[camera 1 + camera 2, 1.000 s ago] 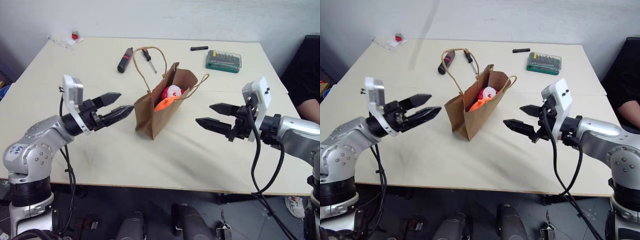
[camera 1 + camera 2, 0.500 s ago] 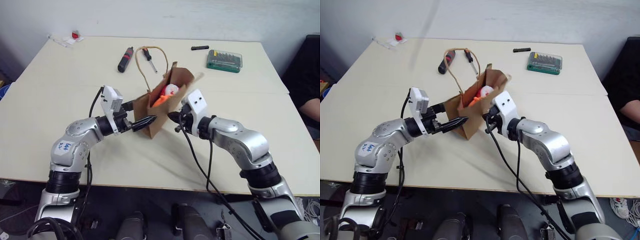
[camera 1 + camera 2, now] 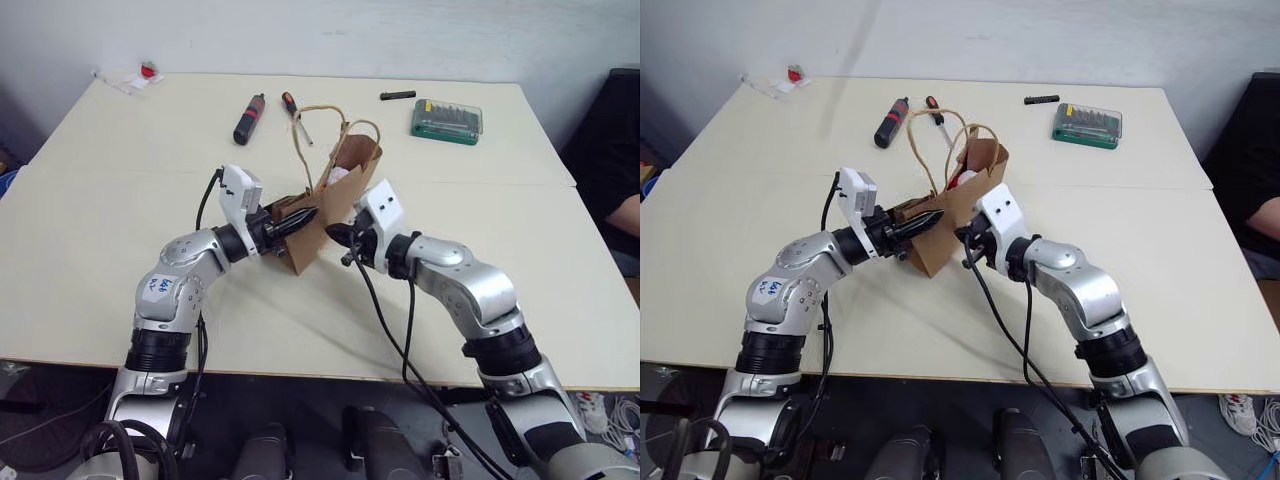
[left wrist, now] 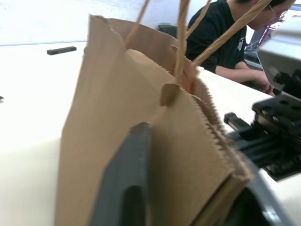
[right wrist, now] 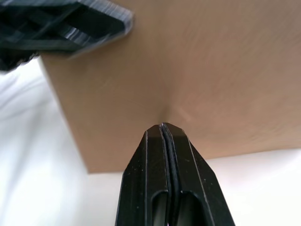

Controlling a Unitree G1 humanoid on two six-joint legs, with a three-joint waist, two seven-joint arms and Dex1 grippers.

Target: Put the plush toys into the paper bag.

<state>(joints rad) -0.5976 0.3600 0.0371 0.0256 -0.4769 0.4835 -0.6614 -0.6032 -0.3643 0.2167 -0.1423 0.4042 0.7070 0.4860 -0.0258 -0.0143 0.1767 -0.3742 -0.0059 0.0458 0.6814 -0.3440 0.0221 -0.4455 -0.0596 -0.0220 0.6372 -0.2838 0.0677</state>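
Right gripper (image 5: 162, 128): jaws pressed fully together, nothing between them as far as we can see, tips touching the brown side wall of the paper bag (image 3: 338, 200) from its 4 o'clock. Left gripper (image 3: 303, 216): jaws narrow, clamped on the bag's folded end from 9 o'clock; one finger (image 4: 124, 179) lies flat on the outer panel. Bag stands squeezed between both grippers on the table (image 3: 110, 210), cord handles (image 3: 318, 112) sticking up. We see a red-and-white plush toy (image 3: 958, 180) peeking from the bag mouth. Screwdrivers (image 3: 248, 118) at 11 o'clock of the bag, green bit case (image 3: 446, 121) at 2 o'clock. Person in black (image 4: 216, 40) sits beyond the table.
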